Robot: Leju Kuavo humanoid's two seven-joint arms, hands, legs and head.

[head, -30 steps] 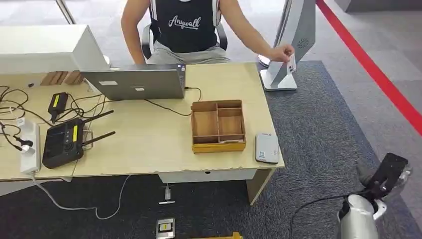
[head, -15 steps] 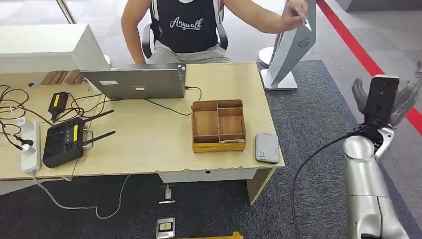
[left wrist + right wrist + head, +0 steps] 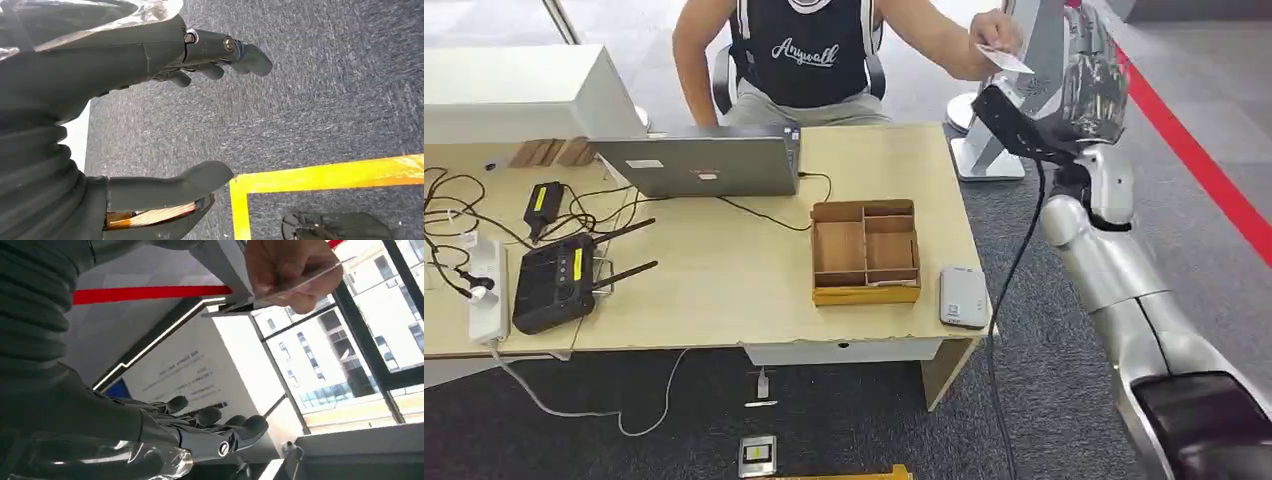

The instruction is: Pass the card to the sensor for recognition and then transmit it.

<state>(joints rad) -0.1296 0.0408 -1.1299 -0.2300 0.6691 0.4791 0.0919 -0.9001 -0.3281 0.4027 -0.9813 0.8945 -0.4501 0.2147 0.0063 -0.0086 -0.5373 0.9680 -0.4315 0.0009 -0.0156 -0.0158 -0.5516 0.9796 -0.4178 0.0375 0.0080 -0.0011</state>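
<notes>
The card (image 3: 1002, 58) sits in the upper right of the head frame, pinched in the person's hand (image 3: 992, 32) and offered just beside our raised right robot hand (image 3: 1092, 75); in the right wrist view the same card (image 3: 300, 282) shows as a thin pale edge at the top centre, apart from our fingers (image 3: 220, 422), which lie spread and hold nothing. We judge the step in hand to be taking the card, so we should bring the released fingers up around its free edge, clear of the person's fingertips, and close only once the card lies squarely between thumb and fingers. A flat, stiff card will likely slip if pinched at a corner, so a grip across its width seems safer. The sensor (image 3: 962, 297) is, we think, the small grey pad at the worktop (image 3: 724, 270) corner, right of the wooden tray (image 3: 864, 252), though the view is too coarse to be sure. Our left robot hand (image 3: 165, 115) hangs over the carpet, fingers apart and holding nothing.
</notes>
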